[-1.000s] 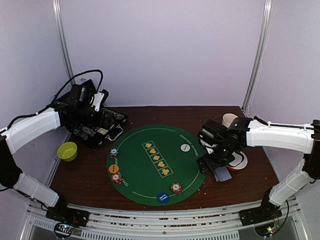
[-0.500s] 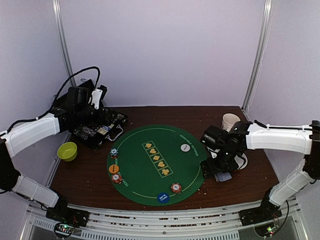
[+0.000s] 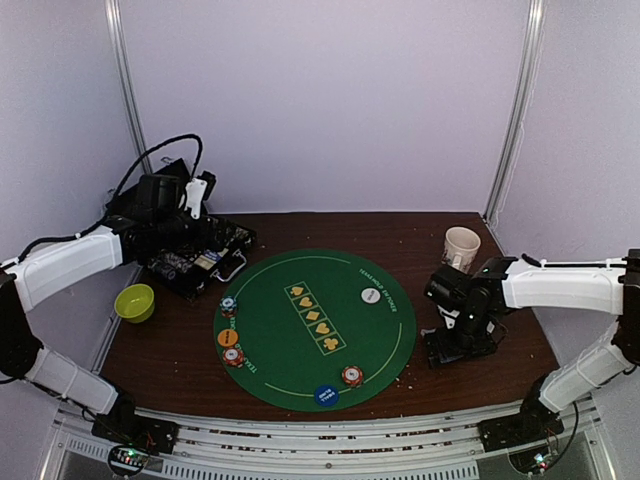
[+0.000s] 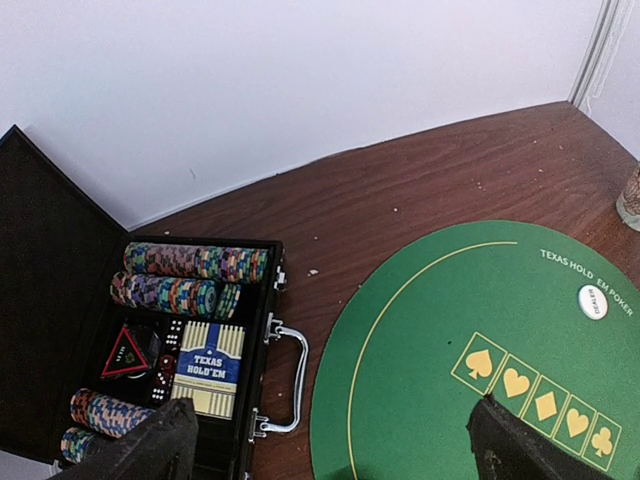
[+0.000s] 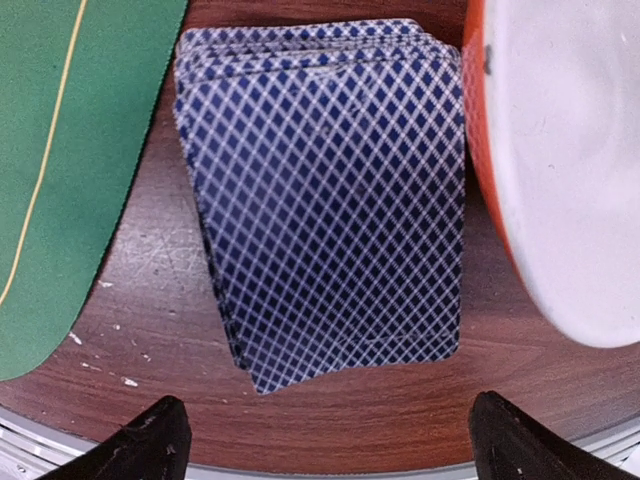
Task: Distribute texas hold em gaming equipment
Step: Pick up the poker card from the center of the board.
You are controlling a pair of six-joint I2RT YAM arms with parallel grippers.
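A deck of lattice-backed playing cards (image 5: 320, 200) lies flat on the wooden table, between the green poker mat (image 5: 60, 130) and the red-and-white bowl (image 5: 570, 150). My right gripper (image 5: 330, 445) hovers open over the deck's near end, with nothing between its fingers; from above, the right gripper (image 3: 455, 345) hides the deck. On the mat (image 3: 315, 325) stand chip stacks (image 3: 228, 305), (image 3: 233, 355), (image 3: 351, 375), alongside an orange disc (image 3: 228, 337), a blue disc (image 3: 326, 395) and a white disc (image 3: 371, 296). My left gripper (image 4: 330, 460) hangs open above the case (image 4: 60, 300) of chip rows (image 4: 190, 262).
The open black case (image 3: 195, 260) sits at the back left, with a Texas Hold'em card box (image 4: 208, 368) inside and a metal handle (image 4: 290, 375). A green bowl (image 3: 135, 302) sits at the left edge. A beige mug (image 3: 462, 245) stands behind the right arm.
My right arm has swung right and toward the near edge, lowering over the deck, and its jaws have widened slightly. The left arm has shifted only slightly.
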